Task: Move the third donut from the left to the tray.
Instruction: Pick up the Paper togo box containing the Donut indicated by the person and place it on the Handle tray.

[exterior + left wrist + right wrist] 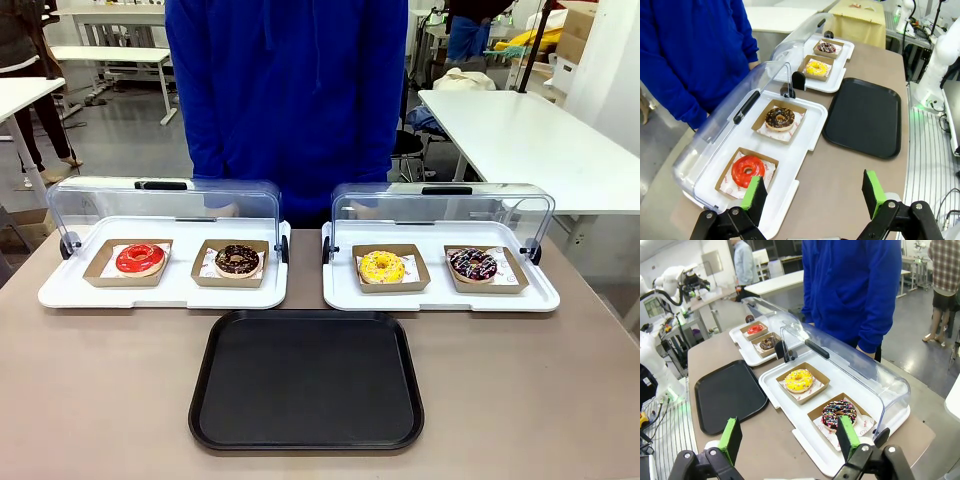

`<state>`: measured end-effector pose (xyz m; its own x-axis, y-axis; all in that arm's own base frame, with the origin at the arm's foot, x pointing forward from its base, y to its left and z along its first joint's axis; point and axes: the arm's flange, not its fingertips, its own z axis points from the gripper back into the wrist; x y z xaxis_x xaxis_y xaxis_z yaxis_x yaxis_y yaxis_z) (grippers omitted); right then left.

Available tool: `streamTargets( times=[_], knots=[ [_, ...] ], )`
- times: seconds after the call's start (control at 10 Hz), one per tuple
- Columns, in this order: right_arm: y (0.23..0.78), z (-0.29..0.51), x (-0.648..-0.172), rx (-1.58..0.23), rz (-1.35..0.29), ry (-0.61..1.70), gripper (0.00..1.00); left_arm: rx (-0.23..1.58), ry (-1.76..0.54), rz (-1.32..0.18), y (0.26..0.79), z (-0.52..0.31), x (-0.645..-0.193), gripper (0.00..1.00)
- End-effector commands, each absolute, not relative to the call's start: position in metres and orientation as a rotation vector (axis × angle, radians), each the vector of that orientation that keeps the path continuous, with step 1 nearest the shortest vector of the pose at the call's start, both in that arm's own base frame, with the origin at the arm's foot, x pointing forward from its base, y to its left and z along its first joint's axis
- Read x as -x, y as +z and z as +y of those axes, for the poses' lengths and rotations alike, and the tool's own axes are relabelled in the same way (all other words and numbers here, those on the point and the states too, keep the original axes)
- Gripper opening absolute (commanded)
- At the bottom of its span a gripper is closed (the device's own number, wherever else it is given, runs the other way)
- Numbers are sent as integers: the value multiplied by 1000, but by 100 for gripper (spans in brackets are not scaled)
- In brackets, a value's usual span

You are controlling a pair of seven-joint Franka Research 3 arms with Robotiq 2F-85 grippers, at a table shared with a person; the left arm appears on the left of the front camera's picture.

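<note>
the ring donut with bright yellow icing and small sprinkles (381, 266) sits in a shallow brown cardboard box (415, 281) just past the far right corner of the large flat black plastic tray (305, 380), on the person's side of it. the box rests on a white plastic tray with a clear domed lid (440, 298). the lid is swung back, away from the black tray, so the donut is open from above.

the right gripper (790, 439) has its green pads spread wide and holds nothing. the donut lies ahead of it, with the black tray off to one side. the left gripper (814, 195) is also spread and empty, but the donut lies well beyond two other boxes, so the right arm looks better placed.

being round, the donut favours no grip axis. a chocolate donut with coloured sprinkles (472, 264) sits close on the side away from the black tray. the way back crosses only the white tray's low rim, and the black tray's whole surface is free.
</note>
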<state>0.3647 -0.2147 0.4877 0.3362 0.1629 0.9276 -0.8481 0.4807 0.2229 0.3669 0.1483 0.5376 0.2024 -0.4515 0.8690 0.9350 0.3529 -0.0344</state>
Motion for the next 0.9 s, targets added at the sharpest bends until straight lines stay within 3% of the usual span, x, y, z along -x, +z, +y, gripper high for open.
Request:
streamTargets(
  times=[0.0,0.8],
  knots=[
    [489,-216,-368,-823,-1052,784,100,670,-1090,-924,538,148,-368,100],
    [489,-216,-368,-823,-1052,784,100,670,-1090,-924,538,148,-368,100]
  ],
)
